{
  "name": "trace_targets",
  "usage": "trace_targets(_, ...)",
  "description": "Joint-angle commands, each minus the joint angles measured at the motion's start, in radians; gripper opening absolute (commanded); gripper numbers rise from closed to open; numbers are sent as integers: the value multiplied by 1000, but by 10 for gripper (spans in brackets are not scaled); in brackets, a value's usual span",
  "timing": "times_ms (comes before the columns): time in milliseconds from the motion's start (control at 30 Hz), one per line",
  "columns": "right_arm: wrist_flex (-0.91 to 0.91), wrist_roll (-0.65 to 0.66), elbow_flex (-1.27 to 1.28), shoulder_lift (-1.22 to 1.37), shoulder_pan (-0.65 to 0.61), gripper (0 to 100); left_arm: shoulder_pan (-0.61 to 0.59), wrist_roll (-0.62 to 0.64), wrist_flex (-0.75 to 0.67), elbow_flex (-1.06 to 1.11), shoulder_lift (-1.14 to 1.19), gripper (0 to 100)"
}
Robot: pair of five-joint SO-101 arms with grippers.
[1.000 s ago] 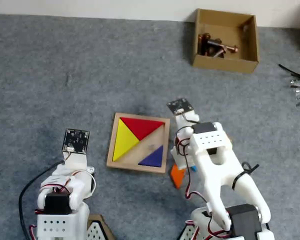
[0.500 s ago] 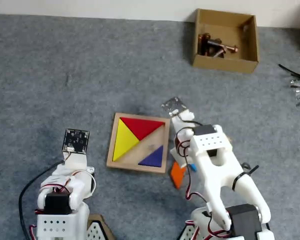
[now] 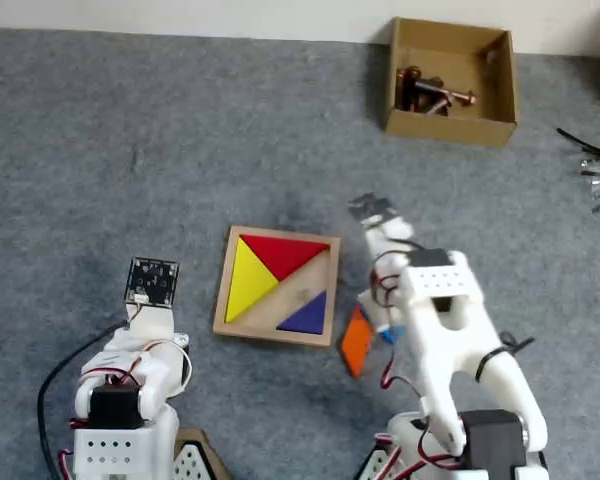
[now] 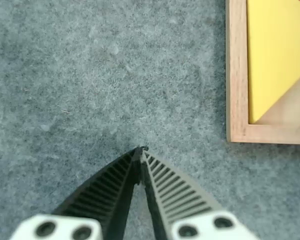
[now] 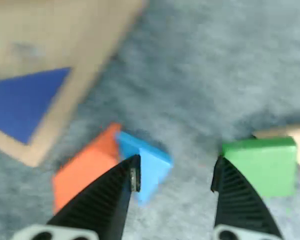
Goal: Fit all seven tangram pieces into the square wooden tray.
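The square wooden tray (image 3: 223,300) lies mid-table and holds a red triangle (image 3: 285,252), a yellow triangle (image 3: 248,280) and a dark blue triangle (image 3: 305,315). Just right of the tray an orange piece (image 3: 357,340) lies on the carpet, touching a light blue piece (image 5: 147,162). A green piece (image 5: 260,162) rests a little farther off. My right gripper (image 5: 176,175) is open above the carpet, one finger over the light blue piece and the other by the green one. My left gripper (image 4: 140,150) is shut and empty, left of the tray's near corner (image 4: 236,100).
A cardboard box (image 3: 450,80) with copper-coloured parts stands at the back right. Cables and small items lie along the right edge (image 3: 598,165). A tan piece (image 5: 297,137) pokes in beside the green one. Grey carpet covers the table.
The right arm has shifted to the right, away from the tray, uncovering more of the orange piece. The left arm has kept still.
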Motion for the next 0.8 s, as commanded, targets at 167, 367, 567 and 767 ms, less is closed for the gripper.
trace_targets(167, -28, 12, -117, -39, 193, 227, 12, 2, 3, 18, -10, 5)
trace_targets(367, -28, 12, -119, -45, 271, 227, 12, 2, 3, 18, -10, 5)
trace_targets(567, -30, 6, -203, -44, 367, 227, 12, 2, 3, 18, -10, 5)
trace_targets(767, -30, 6, -229, -38, 394, 227, 12, 2, 3, 18, -10, 5)
